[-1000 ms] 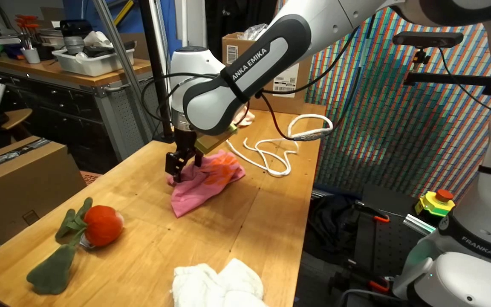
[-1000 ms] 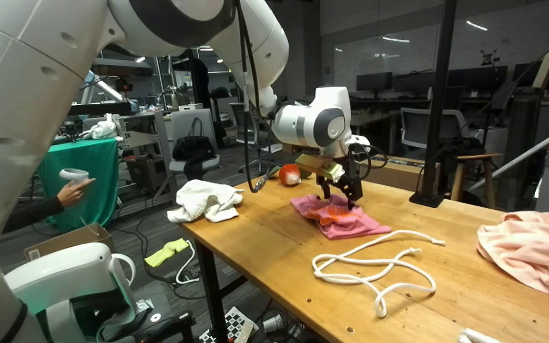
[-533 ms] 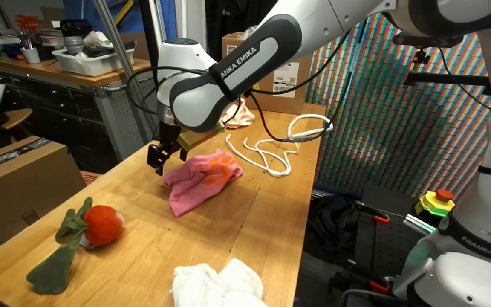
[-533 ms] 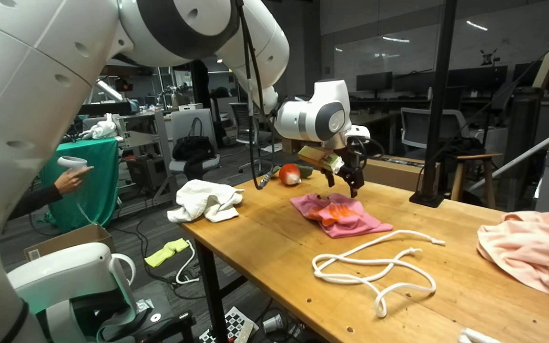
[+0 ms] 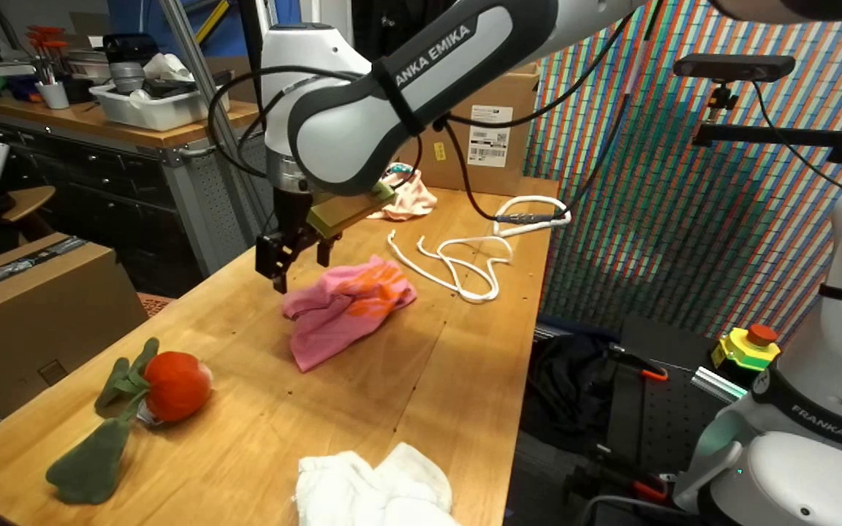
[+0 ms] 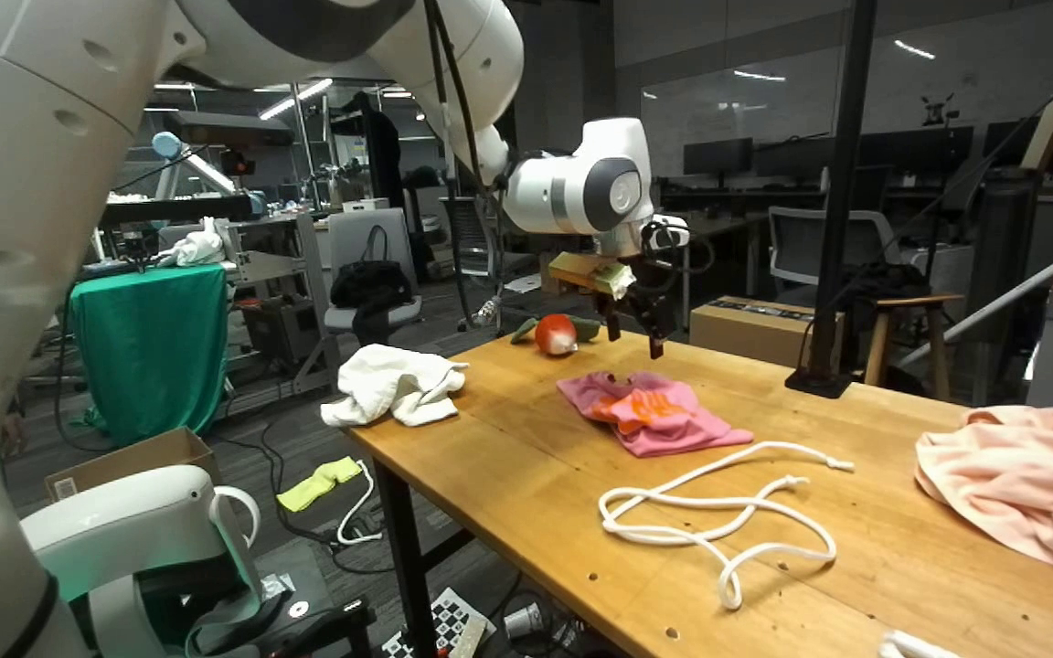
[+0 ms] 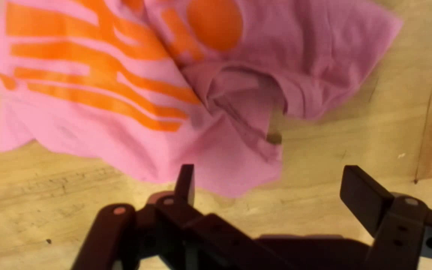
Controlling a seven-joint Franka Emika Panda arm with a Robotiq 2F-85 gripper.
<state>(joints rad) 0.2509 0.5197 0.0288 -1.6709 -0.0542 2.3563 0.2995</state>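
Note:
A crumpled pink cloth with orange print lies on the wooden table; it looks like a small shirt, with an open fold near its middle. The same pink cloth shows in both exterior views. My gripper stands open, its black fingers far apart with nothing between them. In the wrist view the left finger overlaps the cloth's near edge, while the right one is over bare wood. Seen from outside, the gripper hangs above the table just past the cloth, apart from it.
A white rope lies beside the cloth. A red-orange plush with green leaves, a white cloth and a peach cloth are also on the table. A cardboard box stands at its end, and a black post rises at one edge.
One second ago my open fingers were down at the pink cloth. Since then the gripper has risen off it and shifted toward the table's far edge. The cloth has barely moved.

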